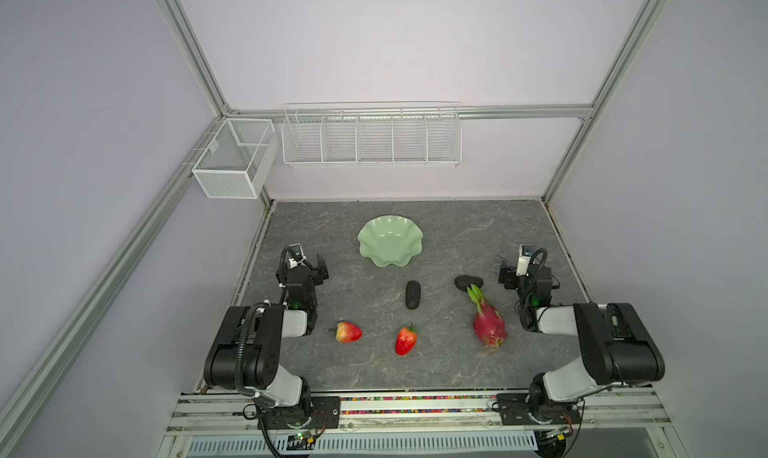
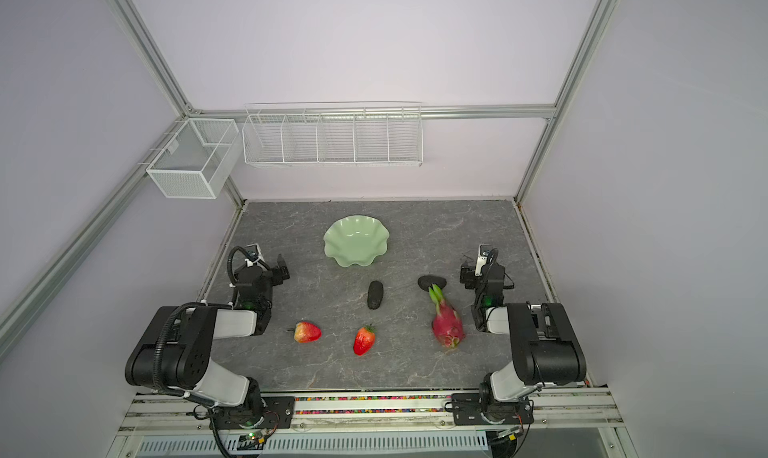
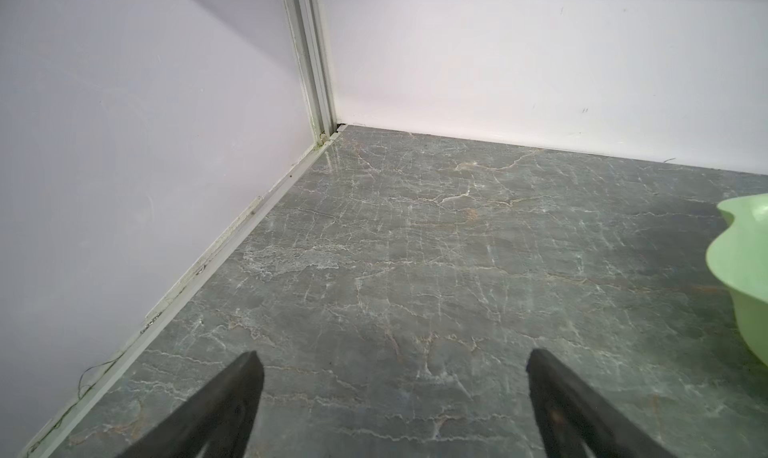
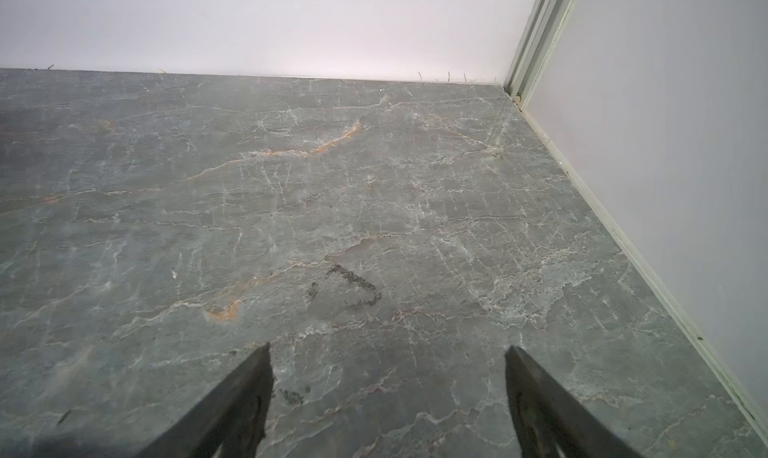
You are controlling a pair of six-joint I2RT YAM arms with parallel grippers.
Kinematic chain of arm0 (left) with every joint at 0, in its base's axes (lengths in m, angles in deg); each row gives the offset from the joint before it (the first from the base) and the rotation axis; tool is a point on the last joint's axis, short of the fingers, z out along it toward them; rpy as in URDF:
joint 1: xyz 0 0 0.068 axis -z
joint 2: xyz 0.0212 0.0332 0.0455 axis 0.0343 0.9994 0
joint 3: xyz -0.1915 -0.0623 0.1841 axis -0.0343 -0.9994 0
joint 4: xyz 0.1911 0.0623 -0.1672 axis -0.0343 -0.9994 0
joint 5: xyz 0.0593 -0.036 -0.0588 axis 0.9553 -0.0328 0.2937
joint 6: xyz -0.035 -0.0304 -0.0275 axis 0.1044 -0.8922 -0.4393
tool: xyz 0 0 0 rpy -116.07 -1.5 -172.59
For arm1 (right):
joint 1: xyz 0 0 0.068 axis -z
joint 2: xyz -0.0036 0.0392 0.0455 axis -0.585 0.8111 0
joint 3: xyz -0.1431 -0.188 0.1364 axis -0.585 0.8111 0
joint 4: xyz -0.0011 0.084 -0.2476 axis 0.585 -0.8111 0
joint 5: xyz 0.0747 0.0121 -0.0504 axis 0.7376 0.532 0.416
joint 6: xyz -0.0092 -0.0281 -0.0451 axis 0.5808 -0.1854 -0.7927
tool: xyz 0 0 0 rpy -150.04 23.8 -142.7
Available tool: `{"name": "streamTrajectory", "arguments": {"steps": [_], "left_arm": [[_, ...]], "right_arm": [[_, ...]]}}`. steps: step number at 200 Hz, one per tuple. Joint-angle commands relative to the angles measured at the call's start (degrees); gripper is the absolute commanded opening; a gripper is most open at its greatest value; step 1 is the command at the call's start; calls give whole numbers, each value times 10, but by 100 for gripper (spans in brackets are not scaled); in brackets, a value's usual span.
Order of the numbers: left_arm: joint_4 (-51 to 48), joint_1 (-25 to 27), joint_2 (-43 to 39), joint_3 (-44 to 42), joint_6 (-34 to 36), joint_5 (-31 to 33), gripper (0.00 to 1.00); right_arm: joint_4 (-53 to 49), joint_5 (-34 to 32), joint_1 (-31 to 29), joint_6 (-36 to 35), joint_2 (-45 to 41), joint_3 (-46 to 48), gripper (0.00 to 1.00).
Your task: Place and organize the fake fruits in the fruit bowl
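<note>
Magenta against the grey marbled tabletop [image 1: 457,236], the dragon fruit [image 1: 489,326] lay just beside the right arm. Its long axis ran from the near edge towards the far edge, with the leafy tip leading and reaching a black oval [image 1: 468,282]; whether the two touched I could not tell. The right end effector [image 4: 388,347] stood spread wide and empty, aimed at bare stone near the far right corner, so the fruit sat behind it and inward, towards the middle. To my eye that arm was the nearer one for it, and it would need to draw back and set its fingers across the fruit's narrow width.

The left end effector [image 3: 392,354] was likewise spread, with nothing between its fingers. A strawberry [image 1: 348,331] lay behind it, near that arm's forearm, and the fruit bowl [image 1: 390,241], holding nothing, stood ahead and inward of it. A second strawberry [image 1: 405,340] and the other black oval [image 1: 413,295] lay between the arms, outside the bowl.
</note>
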Motion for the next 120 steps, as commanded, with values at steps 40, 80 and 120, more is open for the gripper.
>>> {"name": "streamTrajectory", "arguments": {"steps": [40, 80, 120], "left_arm": [[13, -2, 6, 2, 7, -4, 98], [12, -2, 6, 1, 7, -4, 98], [25, 4, -45, -25, 4, 31, 99]], "right_arm": [[12, 1, 0, 2, -6, 2, 88], [14, 1, 0, 2, -6, 4, 88], [101, -55, -9, 14, -55, 73, 88]]}}
